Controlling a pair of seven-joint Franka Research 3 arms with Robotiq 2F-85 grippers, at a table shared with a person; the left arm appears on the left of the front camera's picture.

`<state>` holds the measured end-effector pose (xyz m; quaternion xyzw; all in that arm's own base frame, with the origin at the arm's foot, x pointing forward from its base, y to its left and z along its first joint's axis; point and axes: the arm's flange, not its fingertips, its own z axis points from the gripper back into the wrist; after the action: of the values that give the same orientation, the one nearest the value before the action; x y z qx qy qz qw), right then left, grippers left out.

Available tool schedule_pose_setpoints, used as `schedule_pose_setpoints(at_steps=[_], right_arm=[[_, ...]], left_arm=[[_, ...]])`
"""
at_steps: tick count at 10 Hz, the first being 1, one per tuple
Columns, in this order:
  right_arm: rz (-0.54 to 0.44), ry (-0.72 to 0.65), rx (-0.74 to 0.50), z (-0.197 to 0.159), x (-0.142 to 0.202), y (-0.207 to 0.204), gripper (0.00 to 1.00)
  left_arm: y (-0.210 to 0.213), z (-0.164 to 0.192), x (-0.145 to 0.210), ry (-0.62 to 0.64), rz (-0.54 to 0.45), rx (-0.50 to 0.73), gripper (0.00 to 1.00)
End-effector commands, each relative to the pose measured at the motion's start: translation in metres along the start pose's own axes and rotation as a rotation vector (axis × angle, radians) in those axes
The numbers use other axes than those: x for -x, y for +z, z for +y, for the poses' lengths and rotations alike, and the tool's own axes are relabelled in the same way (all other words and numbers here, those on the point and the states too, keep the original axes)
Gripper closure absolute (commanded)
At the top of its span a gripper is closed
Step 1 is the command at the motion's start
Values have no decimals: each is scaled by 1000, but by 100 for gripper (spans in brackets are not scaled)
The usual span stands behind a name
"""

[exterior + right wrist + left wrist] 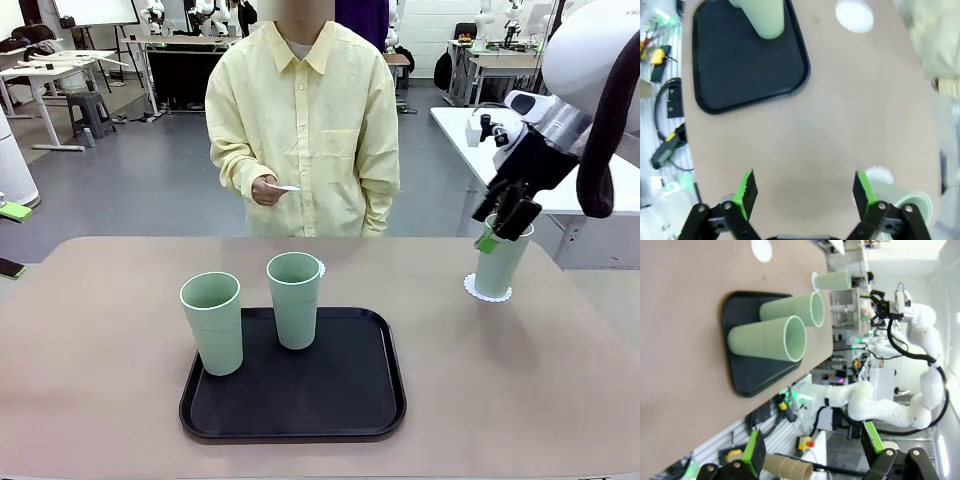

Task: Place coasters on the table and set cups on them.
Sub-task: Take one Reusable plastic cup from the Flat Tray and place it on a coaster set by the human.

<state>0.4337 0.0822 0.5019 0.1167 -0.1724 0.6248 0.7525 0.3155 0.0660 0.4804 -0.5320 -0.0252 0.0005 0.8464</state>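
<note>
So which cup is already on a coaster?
The cup far right, beside the right tool: a white coaster lies under it. The other two stand on the black tray.

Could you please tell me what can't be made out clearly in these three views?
- Front view: the far coaster is mostly hidden behind the rear tray cup; only its edge shows.
- Front view: the thin white item in the person's hand is too small to identify.
- Right wrist view: the third cup is cut off by the bottom edge and partly covered by the right gripper.

White right arm (600, 45), black cable (598, 160), black tool (503, 225), green pads (746, 189).
</note>
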Motion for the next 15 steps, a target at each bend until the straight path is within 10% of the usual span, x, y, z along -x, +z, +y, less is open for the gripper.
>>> schedule_pose_setpoints(at_steps=[1,6,15], right_arm=[[-212,263,-58,-14,-16,-40,0],[-507,380,-46,-4,-64,-142,0],[-602,161,-95,13,-44,-173,0]], left_arm=[[1,0,0,-17,-5,20,0],[1,0,0,-17,-5,20,0],[1,0,0,-17,-5,20,0]])
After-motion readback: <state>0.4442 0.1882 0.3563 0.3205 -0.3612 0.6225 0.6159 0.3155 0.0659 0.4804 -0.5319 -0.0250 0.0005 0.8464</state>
